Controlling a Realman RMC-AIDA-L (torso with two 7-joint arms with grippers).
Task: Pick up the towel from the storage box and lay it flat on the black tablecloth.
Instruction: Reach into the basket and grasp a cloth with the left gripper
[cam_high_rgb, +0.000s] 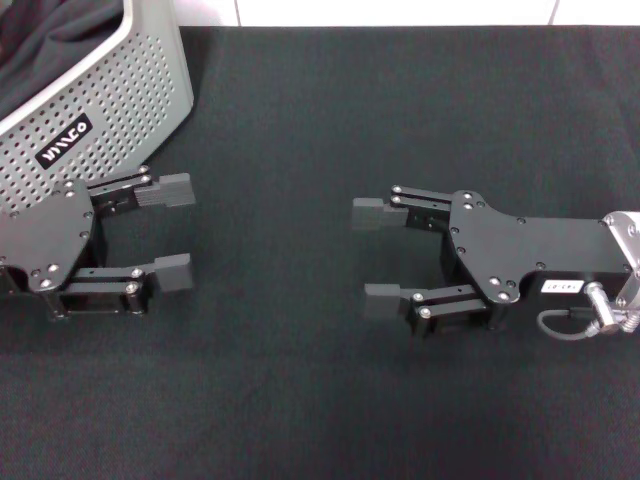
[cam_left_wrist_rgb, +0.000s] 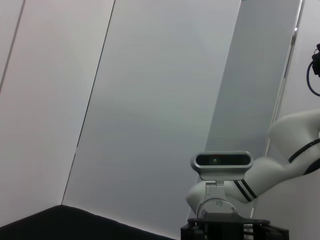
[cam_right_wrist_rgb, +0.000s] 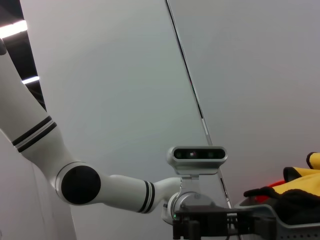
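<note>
Light grey perforated storage box (cam_high_rgb: 120, 95) with black label stood at the far left on the black tablecloth (cam_high_rgb: 330, 120), dark fabric inside.

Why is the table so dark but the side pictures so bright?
Head view: the black tablecloth soaks up light, so the open left gripper and open right gripper barely stand out; the white strip at the top edge looks brightest. Wrist views: they face plain light walls, evenly lit, with no strong shadows or glare.
</note>
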